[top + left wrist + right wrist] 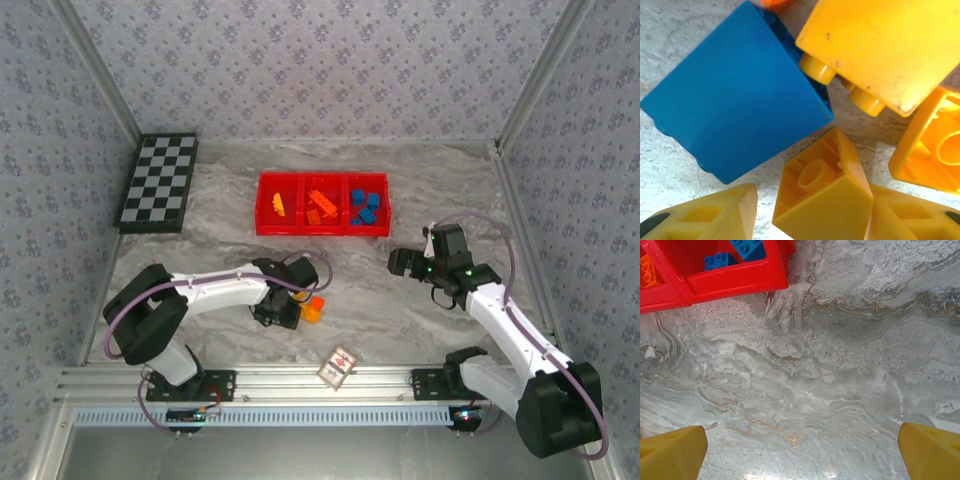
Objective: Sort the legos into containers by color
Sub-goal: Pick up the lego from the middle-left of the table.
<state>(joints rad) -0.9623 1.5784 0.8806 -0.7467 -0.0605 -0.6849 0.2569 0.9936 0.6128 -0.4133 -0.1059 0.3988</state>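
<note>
Looking from above, the tray (300, 231) holds colour-sorted legos (368, 205); stragglers (314, 310) lie under the left jaws. Left wrist: they straddle a yellow brick (822, 200) for pickup, grip uncertain. Right wrist: the right jaws gape, idle beside the tray.

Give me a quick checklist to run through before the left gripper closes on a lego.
1. Yellow lego lined up inside left gripper: ok, gap on one side.
2. Neighbours clear of the grip: not ok; blue lego and second yellow lego crowd it.
3. Firm hold already: cannot tell.
4. Room in the tray yellow compartment: ok.
5. Right gripper out of the way: ok, open over bare table.
</note>
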